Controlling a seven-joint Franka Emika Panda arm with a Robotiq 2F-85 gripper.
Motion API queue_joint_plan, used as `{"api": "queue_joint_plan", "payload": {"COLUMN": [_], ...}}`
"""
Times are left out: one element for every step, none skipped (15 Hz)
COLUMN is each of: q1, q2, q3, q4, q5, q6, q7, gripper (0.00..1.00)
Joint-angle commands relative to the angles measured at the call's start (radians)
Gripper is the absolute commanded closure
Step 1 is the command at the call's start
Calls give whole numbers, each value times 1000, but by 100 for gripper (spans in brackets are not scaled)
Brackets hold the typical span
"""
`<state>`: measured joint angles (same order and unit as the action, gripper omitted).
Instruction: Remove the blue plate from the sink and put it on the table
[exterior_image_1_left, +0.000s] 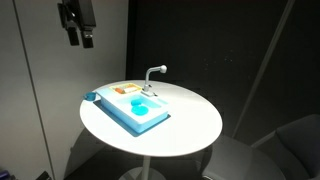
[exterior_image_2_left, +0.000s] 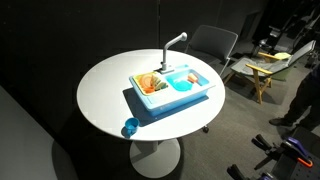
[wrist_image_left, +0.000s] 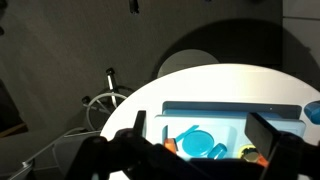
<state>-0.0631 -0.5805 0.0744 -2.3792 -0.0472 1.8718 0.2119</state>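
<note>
The light-blue sink (exterior_image_2_left: 170, 100) stands on the round white table (exterior_image_2_left: 105, 85), its white faucet (exterior_image_2_left: 175, 42) at the far side. The blue plate (exterior_image_2_left: 182, 84) lies in the basin, and shows also in an exterior view (exterior_image_1_left: 144, 104) and in the wrist view (wrist_image_left: 196, 139), where it leans beside another small blue piece (wrist_image_left: 218, 150). My gripper (exterior_image_1_left: 76, 28) hangs high above the table, well off from the sink, open and empty. In the wrist view its two dark fingers (wrist_image_left: 198, 118) frame the sink (wrist_image_left: 230, 108) from far above.
Orange-and-white items (exterior_image_2_left: 150, 85) fill the sink's other compartment. A small darker-blue round object (exterior_image_2_left: 130, 127) sits on the table near its edge, beside the sink's corner. Chairs (exterior_image_2_left: 215, 45) stand beyond the table. Dark panels surround the scene.
</note>
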Motion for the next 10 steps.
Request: {"api": "queue_joint_plan", "payload": {"q1": [8,8,8,8,8,8,8,5,4,2], "q2": [1,1,1,1,1,1,7,14,25,40], "q3": [-7,-7,-7,-7,-7,-7,-9,-10,-13,-16], "q4": [2,2,2,2,2,2,12,25,39,57], "q5": [-4,-4,-4,-4,-4,-4,-8,-15,-17,-22], "q6": [-2,-2,-2,-2,-2,-2,-4,-4,-4,-6], "q7": [3,3,3,3,3,3,-6,-9,-18,-24], "gripper": [0,0,0,0,0,0,0,0,0,0]}}
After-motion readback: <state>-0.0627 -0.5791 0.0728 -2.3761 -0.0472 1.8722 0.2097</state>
